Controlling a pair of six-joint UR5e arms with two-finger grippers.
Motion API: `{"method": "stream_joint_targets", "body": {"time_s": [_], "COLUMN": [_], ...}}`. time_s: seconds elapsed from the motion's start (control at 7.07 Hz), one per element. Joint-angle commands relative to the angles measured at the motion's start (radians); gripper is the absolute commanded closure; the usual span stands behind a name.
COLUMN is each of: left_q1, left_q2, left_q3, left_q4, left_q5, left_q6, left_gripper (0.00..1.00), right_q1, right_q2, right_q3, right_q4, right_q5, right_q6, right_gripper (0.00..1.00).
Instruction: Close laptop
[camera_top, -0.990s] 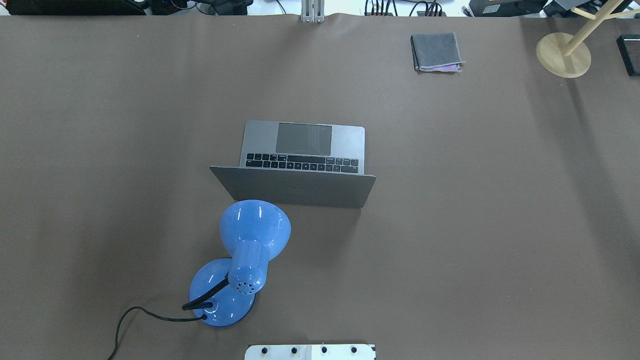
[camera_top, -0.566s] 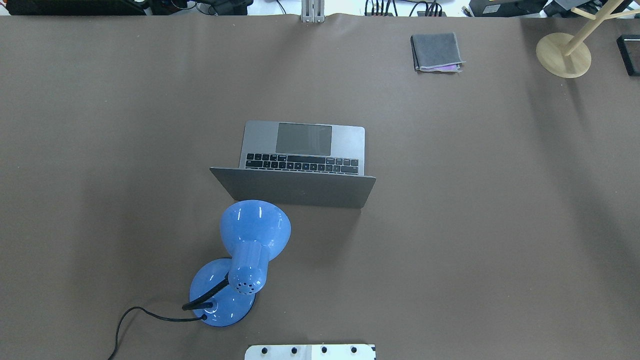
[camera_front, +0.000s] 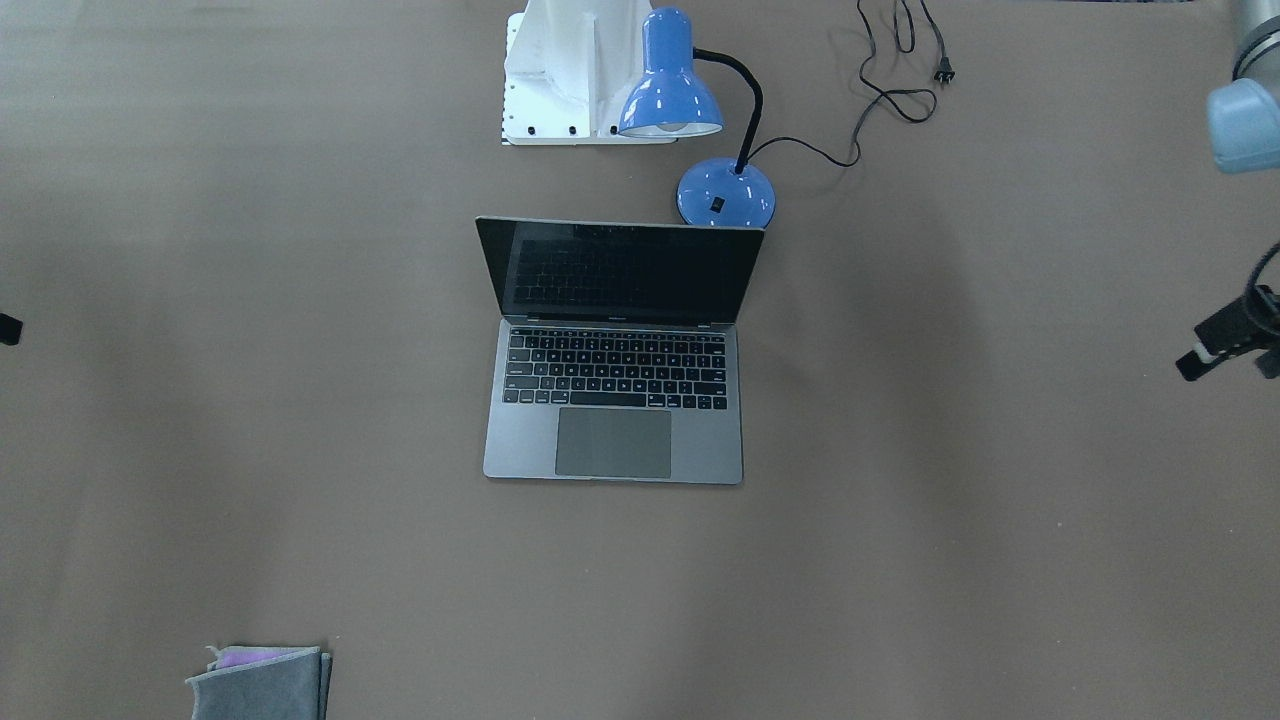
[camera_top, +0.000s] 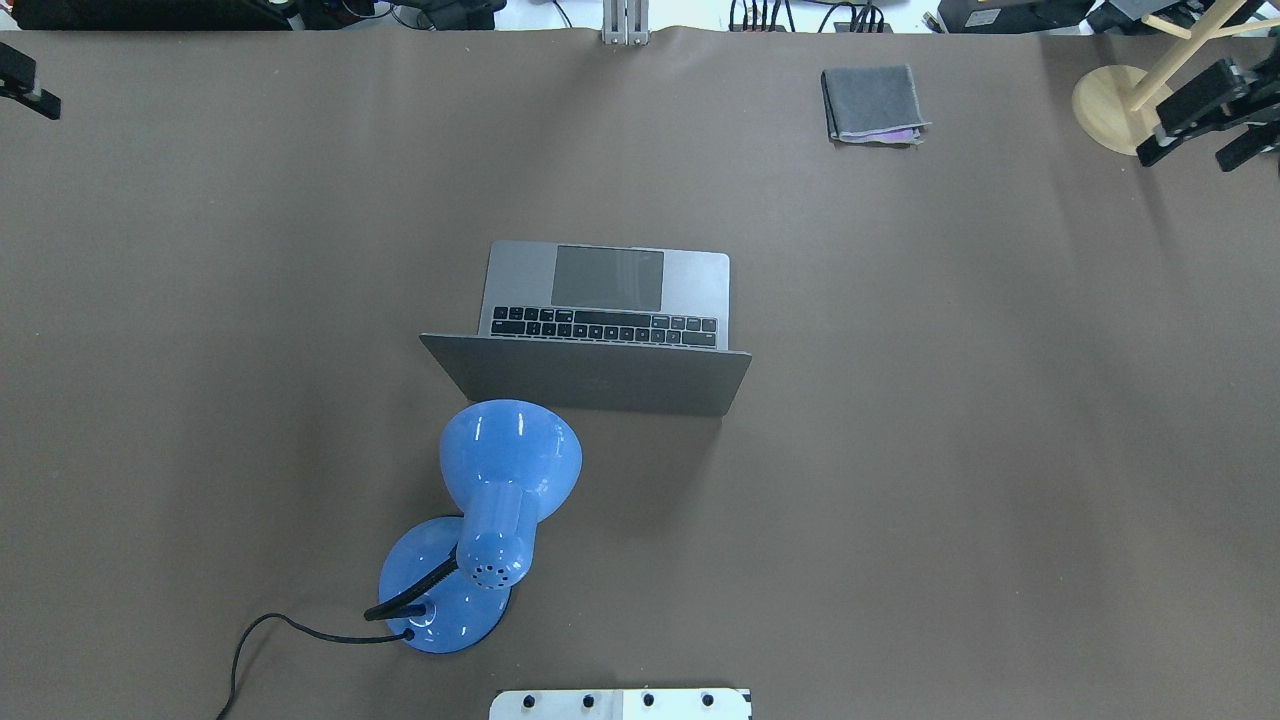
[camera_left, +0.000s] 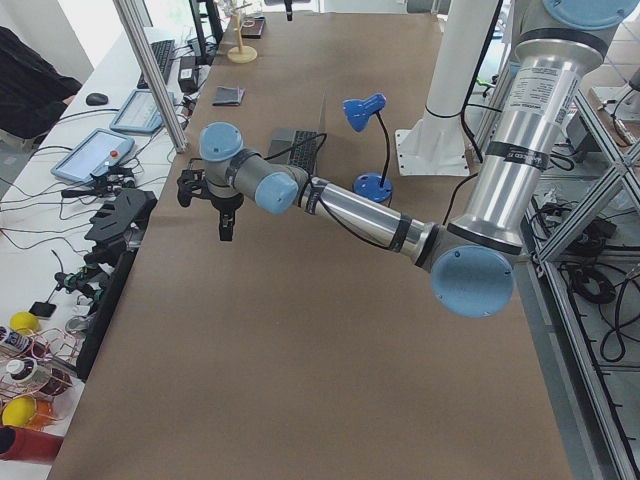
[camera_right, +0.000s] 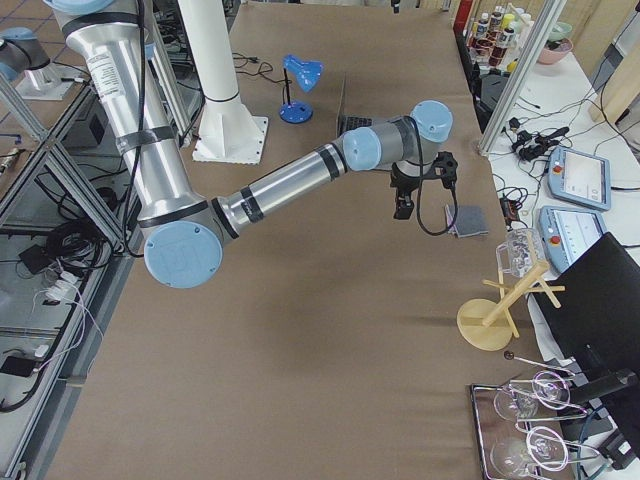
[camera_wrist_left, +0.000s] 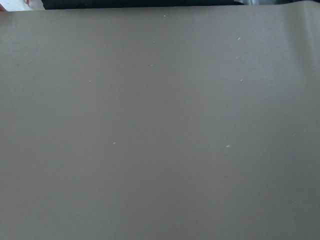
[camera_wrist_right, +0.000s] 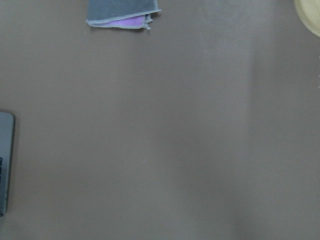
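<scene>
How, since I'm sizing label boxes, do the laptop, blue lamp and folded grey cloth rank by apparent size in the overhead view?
1. laptop
2. blue lamp, close behind; its raised shade is nearer the camera, inflating it
3. folded grey cloth, clearly smallest

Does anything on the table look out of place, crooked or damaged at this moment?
Nothing is spilled or damaged. Two small oddities: the blue desk lamp stands just behind the lid of the open laptop, and its plug lies loose on the table, connected to nothing.
</scene>
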Motion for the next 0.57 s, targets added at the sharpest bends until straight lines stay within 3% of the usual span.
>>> {"method": "stream_joint_targets", "body": {"time_s": [0.0, 0.14, 0.28, 0.42], "left_q1": [0.163, 0.210, 0.254, 0.329], "left_q2": [-0.008, 0.001, -0.002, -0.005], "left_q3": [-0.087, -0.147, -0.181, -0.212], "left_q4": [-0.017, -0.016, -0.014, -0.014], "left_q5": [0.002, -0.001, -0.001, 0.010], "left_q6": [-0.248, -0.305, -0.368, -0.437], "left_gripper": [0.03, 0.33, 0.63, 0.87], "right_q1": [-0.162, -0.221, -0.287, -0.362], "right_q2": [-0.004, -0.008, -0.010, -0.028], "right_q3": [0.127, 0.169, 0.221, 0.279], "right_q4": [0.167, 0.216, 0.230, 0.230], "right_q5": [-0.010, -0.025, -0.039, -0.068], "right_q6": [0.436, 0.585, 0.642, 0.648], "right_gripper": [0.01, 0.18, 0.52, 0.77]}}
